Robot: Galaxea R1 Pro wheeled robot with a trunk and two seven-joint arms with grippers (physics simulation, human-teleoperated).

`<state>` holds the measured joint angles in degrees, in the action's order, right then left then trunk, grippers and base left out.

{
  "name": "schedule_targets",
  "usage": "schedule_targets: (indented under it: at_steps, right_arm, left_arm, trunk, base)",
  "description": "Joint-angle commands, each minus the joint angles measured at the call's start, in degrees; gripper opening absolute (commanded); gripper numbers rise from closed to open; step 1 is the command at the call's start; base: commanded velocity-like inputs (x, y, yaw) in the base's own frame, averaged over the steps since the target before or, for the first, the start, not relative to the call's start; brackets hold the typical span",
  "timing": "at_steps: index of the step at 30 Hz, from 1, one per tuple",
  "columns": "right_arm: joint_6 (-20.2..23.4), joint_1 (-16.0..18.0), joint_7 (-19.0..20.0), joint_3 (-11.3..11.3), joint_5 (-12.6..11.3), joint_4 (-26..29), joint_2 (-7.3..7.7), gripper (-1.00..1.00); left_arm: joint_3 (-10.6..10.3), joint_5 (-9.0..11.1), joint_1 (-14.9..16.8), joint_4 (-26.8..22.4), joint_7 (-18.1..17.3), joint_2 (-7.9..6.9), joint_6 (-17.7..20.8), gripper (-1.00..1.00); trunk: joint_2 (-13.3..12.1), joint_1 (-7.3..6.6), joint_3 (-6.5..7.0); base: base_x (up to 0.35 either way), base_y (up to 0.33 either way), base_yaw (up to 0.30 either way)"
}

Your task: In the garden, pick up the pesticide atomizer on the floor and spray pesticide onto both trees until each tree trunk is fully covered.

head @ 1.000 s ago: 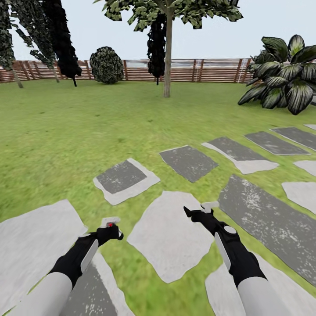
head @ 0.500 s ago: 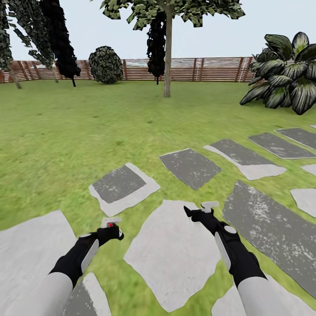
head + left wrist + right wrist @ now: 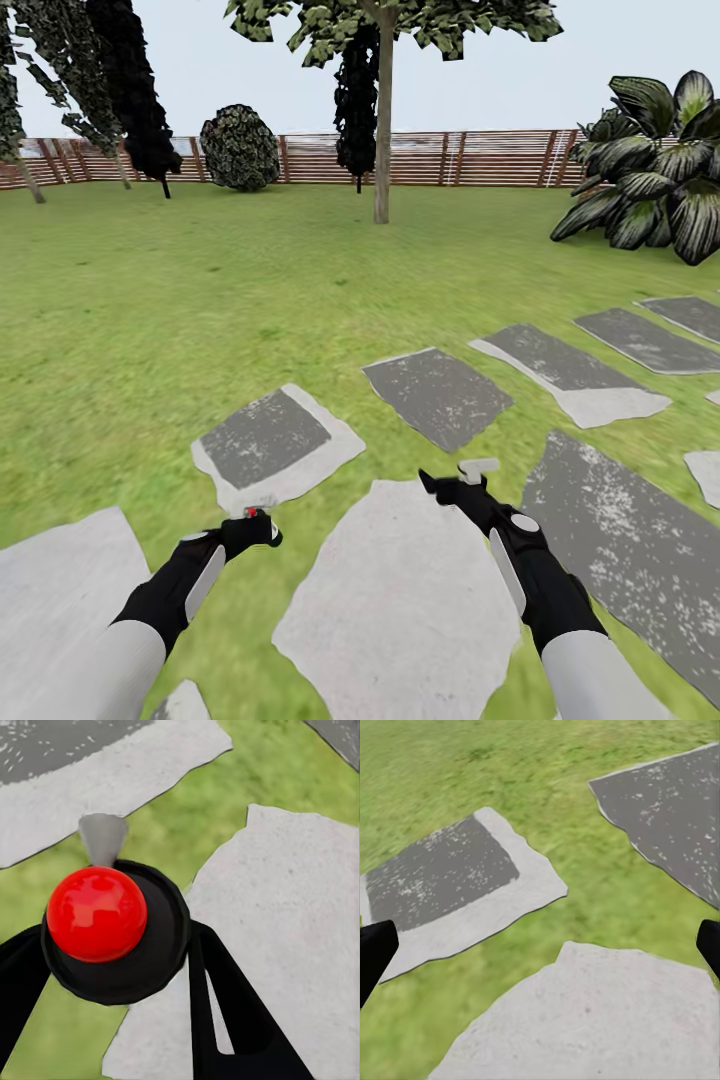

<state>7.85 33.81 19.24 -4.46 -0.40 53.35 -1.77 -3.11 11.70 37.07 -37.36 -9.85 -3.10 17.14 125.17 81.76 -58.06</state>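
My left gripper (image 3: pixel 256 524) is shut on the pesticide atomizer (image 3: pixel 114 931), whose black round body carries a red knob and a grey nozzle. In the head view the atomizer (image 3: pixel 250 508) shows as a small grey-white piece with a red dot. My right gripper (image 3: pixel 452 482) is open with nothing in it, its fingertips (image 3: pixel 375 951) wide apart over paving and grass. One tree (image 3: pixel 383 130) with a grey-brown trunk stands far ahead on the lawn. Thin leaning trunks (image 3: pixel 33 180) under dark ragged foliage stand at the far left.
Grey and white paving slabs (image 3: pixel 268 444) lie in the grass under and ahead of my arms, running off to the right. A broad-leaved bush (image 3: pixel 655 170) stands at the right. A brown slatted fence (image 3: pixel 470 158) and a round shrub (image 3: pixel 240 148) close off the back.
The whole view has moved forward: the paving slabs have slid toward me and spread outward. Both arms hold the same pose, with the left still shut on the atomizer.
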Motion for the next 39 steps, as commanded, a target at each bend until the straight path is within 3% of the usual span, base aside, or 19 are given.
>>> schedule_targets:
  at_steps: [1,15,22,24,26,29,34,36,39]
  right_arm:
    - [0.41,0.02,0.45,-0.28,-0.04,0.09,-0.08,1.00]
    - [0.46,0.02,0.68,-0.28,-0.07,-0.06,-0.01,1.00]
    - [0.25,-0.04,4.97,-0.11,-0.12,-3.36,-0.06,1.00]
    - [0.31,-0.04,5.45,-0.09,-0.21,-3.99,-1.00,1.00]
    - [0.34,-0.27,5.56,-0.10,0.03,-4.93,-2.95,1.00]
    - [0.02,-3.62,5.53,-0.15,0.29,-8.12,-4.39,1.00]
    - [-3.09,-10.64,5.48,-0.34,0.24,-12.11,-5.00,1.00]
    - [-7.11,-14.07,5.34,-0.36,0.18,-13.96,-5.19,1.00]
    - [-12.54,-15.58,4.96,-0.37,0.25,-17.37,-5.26,1.00]
  left_arm:
    - [-0.23,0.60,0.02,-0.09,0.09,-0.07,0.34,-1.00]
    - [-0.23,0.60,0.02,-0.09,0.09,-0.04,0.35,-1.00]
    - [-0.21,0.58,0.02,-0.01,0.09,0.03,0.35,-1.00]
    - [-0.17,0.59,0.03,0.00,0.05,-0.12,0.35,-1.00]
    - [-0.19,0.60,0.02,0.00,0.07,-0.08,0.35,-1.00]
    - [-0.22,0.60,0.02,-0.04,0.03,0.09,0.29,-1.00]
    - [-0.30,0.60,0.02,-0.06,-0.08,0.26,0.27,-1.00]
    - [-0.23,0.60,0.02,-0.04,-0.14,0.16,0.27,-1.00]
    - [-0.17,0.60,0.02,-0.07,-0.16,-0.09,0.31,-1.00]
  trunk:
    - [0.02,0.03,-0.05]
    - [0.02,0.03,-0.05]
    - [0.02,0.03,-0.05]
    - [0.02,0.03,-0.05]
    - [0.02,0.03,-0.05]
    - [0.02,0.03,-0.05]
    - [0.02,0.03,-0.05]
    - [0.02,0.03,-0.05]
    - [0.02,0.03,-0.05]
  base:
    - [0.339,0.000,0.000]
    - [0.339,0.000,0.000]
    - [0.339,0.000,0.000]
    - [0.339,0.000,0.000]
    - [0.339,0.000,0.000]
    - [0.339,0.000,0.000]
    - [0.339,0.000,0.000]
    - [0.339,0.000,0.000]
    - [0.339,0.000,0.000]
